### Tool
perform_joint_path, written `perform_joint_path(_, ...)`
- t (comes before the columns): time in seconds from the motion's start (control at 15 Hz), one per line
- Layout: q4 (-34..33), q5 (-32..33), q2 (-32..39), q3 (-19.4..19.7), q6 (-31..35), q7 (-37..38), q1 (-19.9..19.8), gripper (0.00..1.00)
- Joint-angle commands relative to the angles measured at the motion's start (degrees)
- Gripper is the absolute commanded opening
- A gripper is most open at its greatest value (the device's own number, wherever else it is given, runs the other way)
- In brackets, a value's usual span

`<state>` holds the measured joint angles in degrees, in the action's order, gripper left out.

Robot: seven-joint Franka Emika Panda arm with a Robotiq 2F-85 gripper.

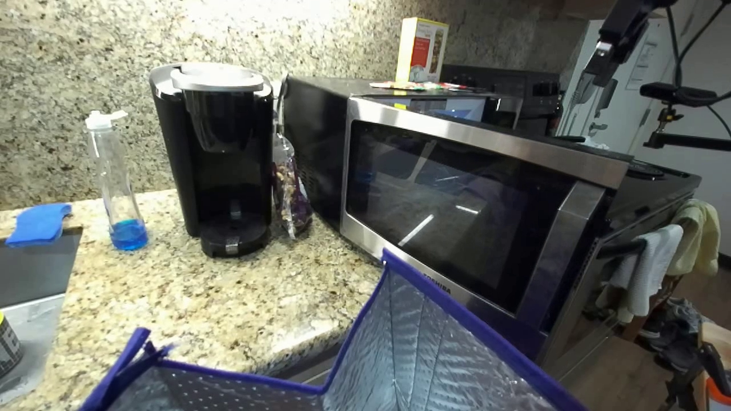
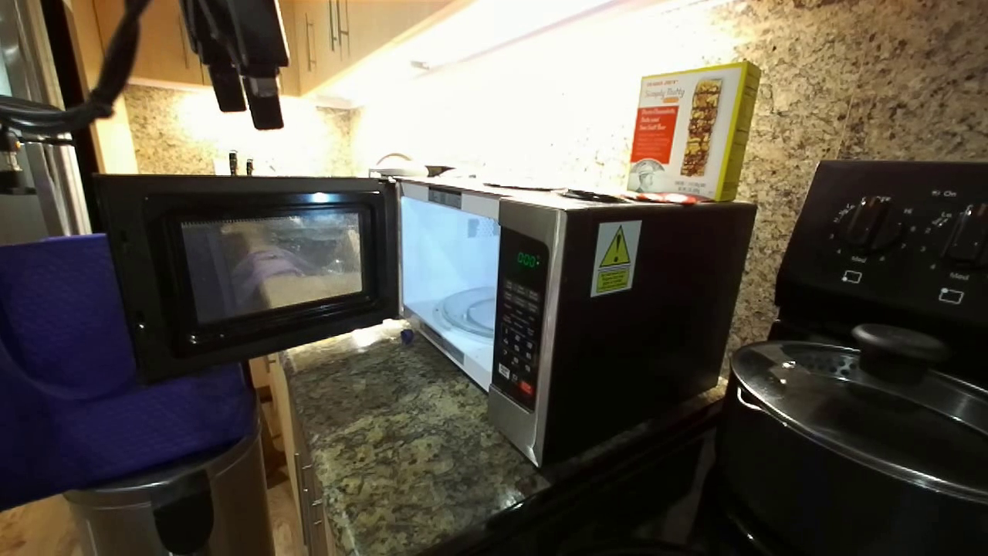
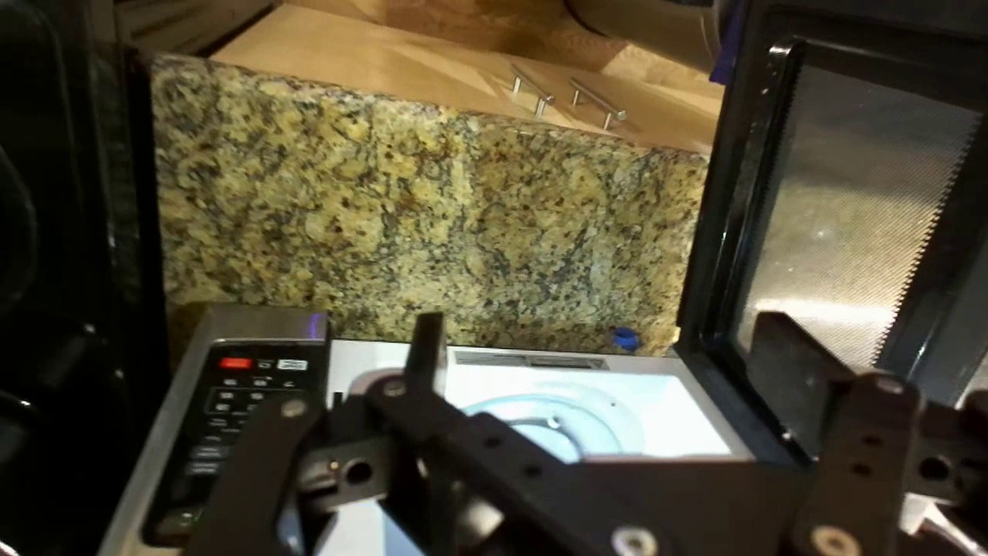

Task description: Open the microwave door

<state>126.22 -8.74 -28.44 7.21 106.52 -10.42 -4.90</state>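
The microwave stands on the granite counter, with a lit white cavity and a glass turntable. Its door stands wide open, swung out from the cavity; the dark inner side faces this exterior view. In an exterior view the door's steel-framed glass front and its handle show. In the wrist view the open door is at the right and the microwave's control panel at the left. My gripper is open and empty, above the microwave; it also hangs high in an exterior view, apart from the door.
A blue-purple insulated bag is in front of the door. A black coffee maker and a soap bottle stand beside the microwave. A snack box is on top. A lidded pot sits on the stove.
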Motion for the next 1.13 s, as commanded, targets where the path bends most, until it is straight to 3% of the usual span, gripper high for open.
perform_joint_path(0.0,2.94,4.22,-2.63,-1.48,2.57,9.4,-3.21,1.0)
perform_joint_path(0.4,1.77,12.96,-0.69,-4.68,0.61,26.26,-7.14,1.0)
perform_joint_path(0.73,-0.53,17.74,2.54,-7.37,-6.29,39.19,-8.88,1.0)
perform_joint_path(0.8,1.4,16.18,0.55,-5.53,-3.06,34.86,-7.31,1.0)
perform_joint_path(1.07,1.4,16.24,0.84,-5.56,-3.29,35.43,-7.27,1.0)
